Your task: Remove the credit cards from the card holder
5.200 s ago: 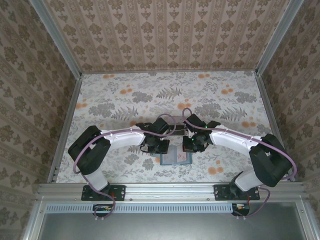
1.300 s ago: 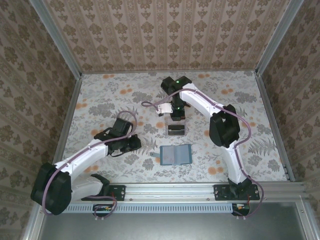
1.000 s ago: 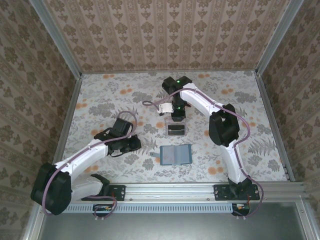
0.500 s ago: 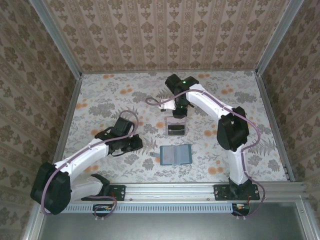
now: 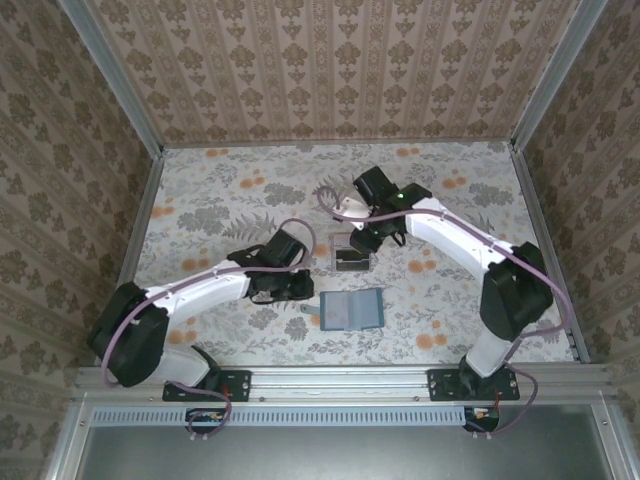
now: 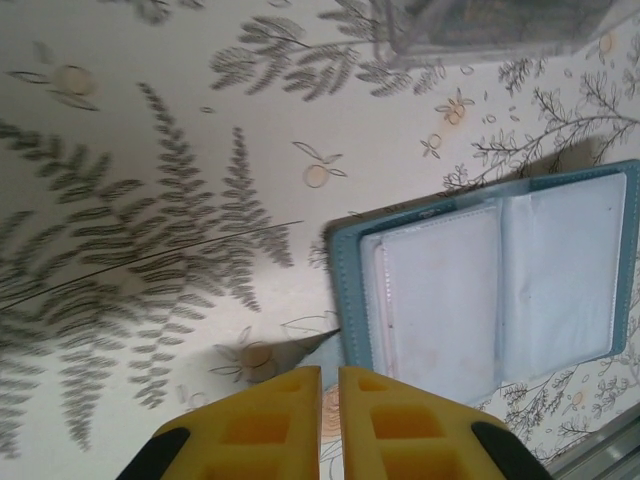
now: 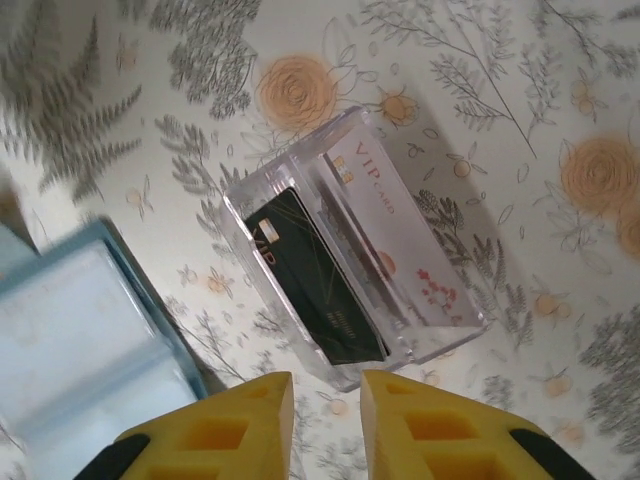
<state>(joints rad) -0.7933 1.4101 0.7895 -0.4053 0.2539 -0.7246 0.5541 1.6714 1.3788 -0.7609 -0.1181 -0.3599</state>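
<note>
The right tool (image 7: 327,380) hangs over the clear box (image 7: 280,170). Its two yellow fingers are a little apart, with nothing between them. Right under it, inside the box, lie two credit cards: the dark card (image 7: 315,290) and the pale card (image 7: 385,225), side by side.

The left tool (image 6: 330,375) is closed, or very nearly, and holds nothing. It hangs just beside the left edge of the card holder (image 6: 490,280) and does not touch it. The card holder lies open and flat on the bench (image 5: 200,200), just in front of the box. Its left see-through pocket still holds a pale card; the right one looks empty, though a thin card could be hard to spot in there.

I think the taking-out step is not done yet, since two cards are in the box but one is still in the holder. Next, the tools likely need to go to the card holder and take out the remaining card. For that, one tool would have to hold the holder down while the other pulls it out.
</note>
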